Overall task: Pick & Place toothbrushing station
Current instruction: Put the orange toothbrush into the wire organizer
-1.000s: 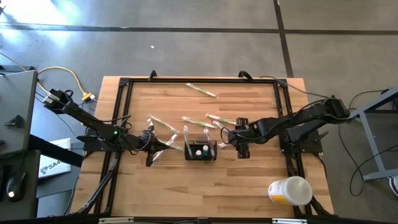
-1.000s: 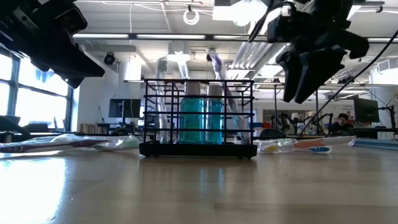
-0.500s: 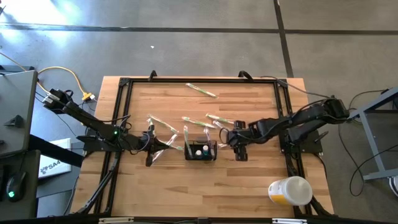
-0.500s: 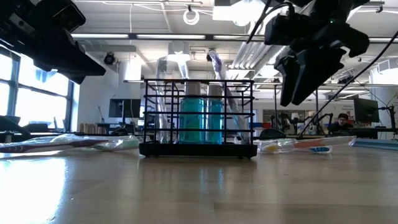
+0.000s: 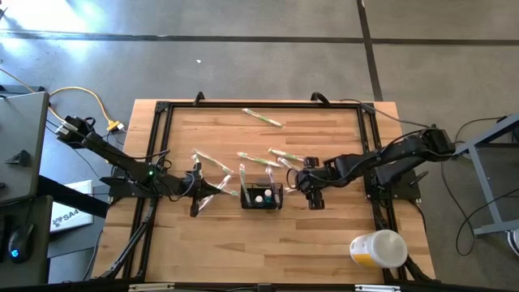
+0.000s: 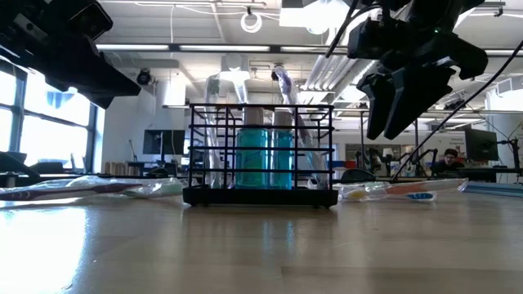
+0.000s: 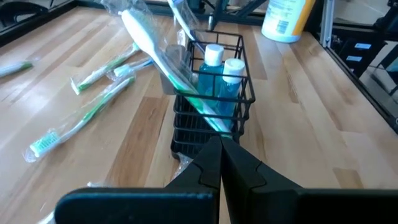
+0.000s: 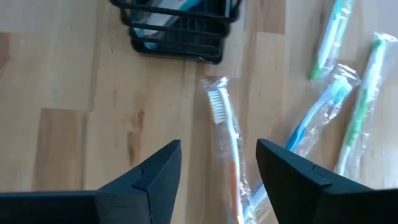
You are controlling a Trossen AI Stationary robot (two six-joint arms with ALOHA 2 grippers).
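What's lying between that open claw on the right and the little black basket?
A wrapped toothbrush with an orange handle lies on the wood between the right gripper and the black basket; the right wrist view shows it best.

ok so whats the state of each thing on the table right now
caddy: upright, holding two blue bottles and wrapped toothbrushes
left gripper: shut, empty, beside the caddy
right gripper: open, above a wrapped toothbrush lying flat
white and yellow cup: standing upright
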